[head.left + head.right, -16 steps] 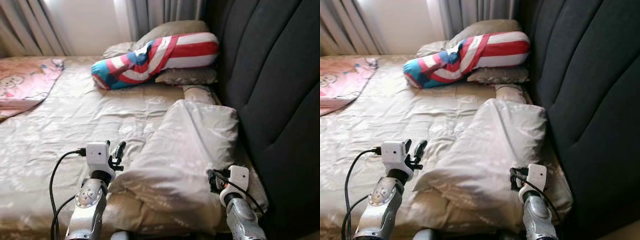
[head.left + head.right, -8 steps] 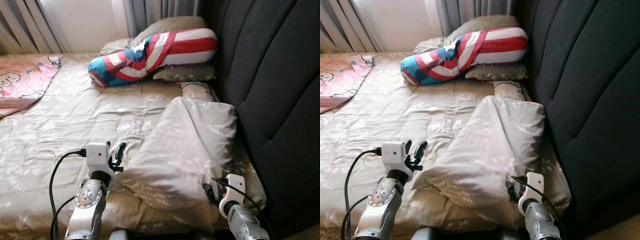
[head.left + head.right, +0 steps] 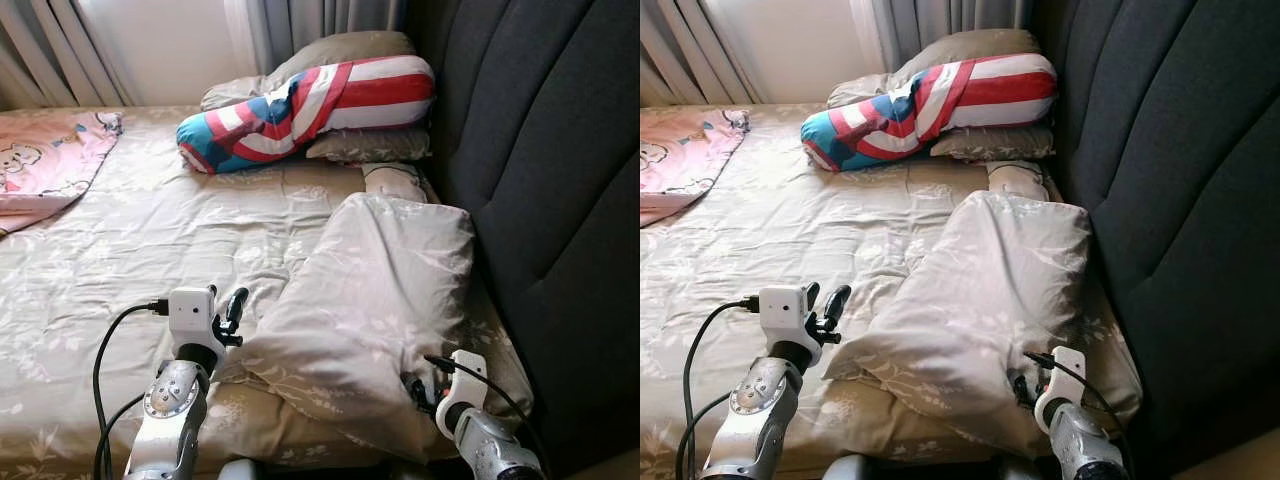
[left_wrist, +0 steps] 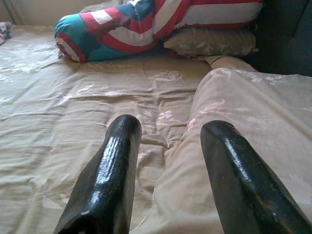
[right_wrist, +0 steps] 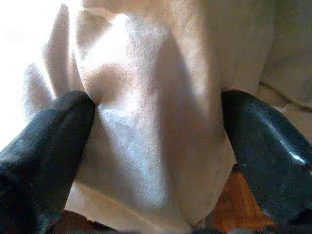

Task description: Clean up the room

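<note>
A wide bed [image 3: 150,240] takes most of the scene, covered with a beige sheet with a pale flower pattern and many soft wrinkles. At 3 o'clock stands a tall headboard [image 3: 550,200], dark grey and padded in broad curved panels. At 12 o'clock grey curtains [image 3: 320,20] hang in folds, and at 11 o'clock more curtains [image 3: 50,55] frame a bright window [image 3: 165,50]. Daylight comes from there and falls over the sheet. At 5 o'clock a small corner of light brown floor [image 3: 610,468] shows.
</note>
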Robot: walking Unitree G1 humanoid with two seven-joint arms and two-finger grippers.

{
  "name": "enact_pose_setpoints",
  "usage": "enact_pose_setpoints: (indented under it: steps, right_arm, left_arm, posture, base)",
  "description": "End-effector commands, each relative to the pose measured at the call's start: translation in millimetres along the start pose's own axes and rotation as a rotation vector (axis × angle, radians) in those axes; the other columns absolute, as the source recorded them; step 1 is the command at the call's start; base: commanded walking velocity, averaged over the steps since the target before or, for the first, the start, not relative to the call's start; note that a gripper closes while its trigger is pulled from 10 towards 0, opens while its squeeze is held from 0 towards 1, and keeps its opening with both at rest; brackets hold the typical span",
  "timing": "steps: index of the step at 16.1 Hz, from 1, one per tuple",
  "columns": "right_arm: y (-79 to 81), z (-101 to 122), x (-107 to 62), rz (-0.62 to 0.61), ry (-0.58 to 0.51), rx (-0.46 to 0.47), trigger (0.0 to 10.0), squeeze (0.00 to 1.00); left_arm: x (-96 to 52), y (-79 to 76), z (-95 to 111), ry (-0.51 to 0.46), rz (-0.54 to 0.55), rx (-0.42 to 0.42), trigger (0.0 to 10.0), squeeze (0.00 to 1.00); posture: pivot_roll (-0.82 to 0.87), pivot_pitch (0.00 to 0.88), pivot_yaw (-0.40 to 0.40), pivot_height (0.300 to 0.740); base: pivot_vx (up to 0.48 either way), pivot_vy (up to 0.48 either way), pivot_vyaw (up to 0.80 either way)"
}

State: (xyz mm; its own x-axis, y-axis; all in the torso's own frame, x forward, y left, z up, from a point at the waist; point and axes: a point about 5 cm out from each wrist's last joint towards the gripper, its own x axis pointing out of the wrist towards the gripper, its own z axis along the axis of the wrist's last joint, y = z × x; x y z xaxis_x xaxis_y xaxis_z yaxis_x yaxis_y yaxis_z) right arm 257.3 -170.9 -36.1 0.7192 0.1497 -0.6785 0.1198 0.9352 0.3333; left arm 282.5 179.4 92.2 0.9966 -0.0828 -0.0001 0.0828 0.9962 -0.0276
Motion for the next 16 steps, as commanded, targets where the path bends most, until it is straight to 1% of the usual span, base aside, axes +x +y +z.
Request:
enact_pose_setpoints:
  steps: [1, 3, 4, 5, 6, 9, 16]
  right_arm:
    - [3.8, -17.2, 0.4, 0.017, 0.075, 0.008, 10.0, 0.0]
    - [4.4, -19.4, 1.2, 0.011, 0.082, 0.016, 10.0, 0.0]
    - [5.4, -21.1, 1.5, 0.015, 0.092, 0.014, 4.9, 0.0]
    - [2.5, -21.7, 1.5, -0.021, 0.093, -0.001, 0.0, 0.0]
    - [1.6, -21.7, 1.5, -0.033, 0.094, 0.008, 0.0, 0.0]
    - [2.2, -23.8, 1.8, -0.04, 0.099, -0.003, 0.0, 0.0]
    - [-1.4, -22.9, 1.3, -0.07, 0.08, -0.017, 0.0, 0.0]
  left_arm:
    - [-0.7, 0.7, 7.5, -0.02, -0.005, 0.009, 10.0, 0.0]
    - [-1.3, 1.7, 8.2, -0.02, -0.009, 0.013, 10.0, 0.0]
    - [-1.7, 2.5, 8.8, -0.02, -0.01, 0.015, 10.0, 0.0]
    - [-1.9, 3.2, 9.8, -0.02, -0.011, 0.019, 10.0, 0.0]
    - [-2.1, 4.0, 10.3, -0.018, -0.012, 0.024, 10.0, 0.0]
    - [-3.6, 6.1, 11.1, -0.011, -0.011, 0.031, 10.0, 0.0]
    - [-1.3, 2.0, 10.0, -0.004, -0.009, 0.022, 10.0, 0.0]
  posture:
    - [0.01, 0.029, 0.005, 0.644]
    - [0.02, 0.027, 0.01, 0.644]
    - [0.02, 0.027, 0.013, 0.644]
    - [0.03, 0.029, 0.014, 0.644]
    - [0.03, 0.033, 0.017, 0.644]
    - [0.03, 0.05, 0.024, 0.644]
    - [0.02, 0.065, 0.008, 0.644]
  base:
    - [0.0, 0.0, 0.0]
    - [0.0, 0.0, 0.0]
    - [0.0, 0.0, 0.0]
    - [0.0, 0.0, 0.0]
    - [0.0, 0.0, 0.0]
    - [0.0, 0.0, 0.0]
    - [0.0, 0.0, 0.0]
